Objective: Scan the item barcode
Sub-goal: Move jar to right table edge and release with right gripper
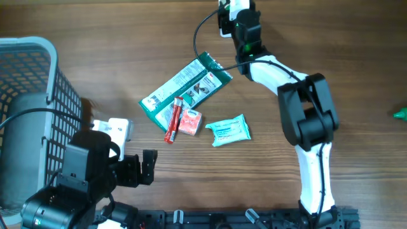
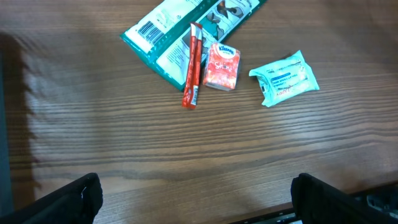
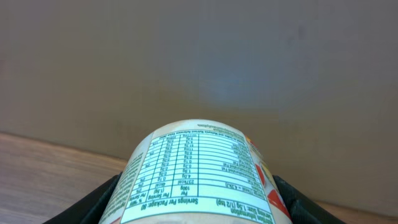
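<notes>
The wooden table [image 1: 356,51] fills the overhead view. At its left edge stands a grey mesh basket [image 1: 25,43]. The right arm [image 1: 305,114] rises from the near edge and reaches across to the far edge. The left arm [image 1: 82,172] sits at the near left corner, beside the basket.

The left gripper [image 2: 198,202] hangs above bare wood with its jaws spread wide and nothing between them. The right gripper [image 3: 200,208] is clamped on a round labelled container [image 3: 199,168]. A black finger presses each side, and the nutrition table on the label faces the wrist camera. The container is held up at the far edge of the table, with a plain wall behind it. No barcode shows on the visible part of its label.

Near the middle of the table a long green pouch [image 1: 184,86] lies flat on a diagonal, with a barcode [image 2: 146,29] face up at its left end. A pale teal wipes pack [image 1: 229,130] lies to its right and nearer, apart from it. The white device [image 1: 114,129] just beside the basket is the left arm's wrist camera. An orange tissue pack [image 1: 189,122] lies at the pouch's near edge. A red stick packet [image 1: 173,121] overlaps the pouch and touches the left side of the tissue pack. A small green object [image 1: 400,114] is cut off by the right edge.
</notes>
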Available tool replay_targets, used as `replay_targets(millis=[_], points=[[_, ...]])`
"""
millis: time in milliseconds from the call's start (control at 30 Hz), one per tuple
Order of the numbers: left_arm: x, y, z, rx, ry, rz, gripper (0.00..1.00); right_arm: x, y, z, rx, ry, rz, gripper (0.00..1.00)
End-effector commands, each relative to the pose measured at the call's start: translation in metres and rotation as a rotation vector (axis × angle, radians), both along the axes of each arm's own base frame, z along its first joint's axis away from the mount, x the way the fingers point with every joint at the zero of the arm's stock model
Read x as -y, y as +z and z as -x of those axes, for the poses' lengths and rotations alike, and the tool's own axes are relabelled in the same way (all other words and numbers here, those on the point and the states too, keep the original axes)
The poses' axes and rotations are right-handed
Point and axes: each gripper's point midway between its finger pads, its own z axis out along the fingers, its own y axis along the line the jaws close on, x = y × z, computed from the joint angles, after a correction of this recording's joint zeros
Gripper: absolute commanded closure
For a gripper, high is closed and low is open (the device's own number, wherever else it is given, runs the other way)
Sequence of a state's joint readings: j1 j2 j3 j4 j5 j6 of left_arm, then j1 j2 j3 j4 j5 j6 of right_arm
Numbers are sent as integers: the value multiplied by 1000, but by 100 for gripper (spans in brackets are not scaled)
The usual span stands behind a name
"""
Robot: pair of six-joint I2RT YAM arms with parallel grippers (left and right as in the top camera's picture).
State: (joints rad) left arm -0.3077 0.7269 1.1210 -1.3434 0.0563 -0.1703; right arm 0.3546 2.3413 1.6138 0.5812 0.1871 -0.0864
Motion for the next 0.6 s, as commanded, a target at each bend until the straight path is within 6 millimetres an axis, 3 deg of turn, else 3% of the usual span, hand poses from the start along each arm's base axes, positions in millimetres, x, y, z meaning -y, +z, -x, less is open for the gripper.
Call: replay_targets(millis=[0, 100, 167, 267, 300, 333, 400, 467, 567], points=[[0, 3, 0, 15, -6, 0, 0, -9, 31, -12, 83, 13, -13, 37], [0, 3, 0, 15, -6, 1, 0, 0, 46, -14, 65, -19, -8, 39], [0, 3, 0, 15, -6, 0, 0, 17, 73, -11, 37, -57, -22, 40], [0, 3, 0, 15, -6, 0, 0, 86, 137, 10, -23, -154, -32, 40], [0, 3, 0, 15, -6, 0, 0, 117, 149, 20, -63, -203, -45, 40], [0, 3, 0, 15, -6, 1, 0, 161, 155, 34, -126, -284, -89, 39], [0, 3, 0, 15, -6, 0, 0, 244, 141, 56, -238, -456, -183, 38], [0, 3, 0, 15, -6, 1, 0, 326, 101, 83, -391, -614, -277, 37], [0, 3, 0, 15, -6, 1, 0, 412, 49, 124, -541, -788, -420, 37]])
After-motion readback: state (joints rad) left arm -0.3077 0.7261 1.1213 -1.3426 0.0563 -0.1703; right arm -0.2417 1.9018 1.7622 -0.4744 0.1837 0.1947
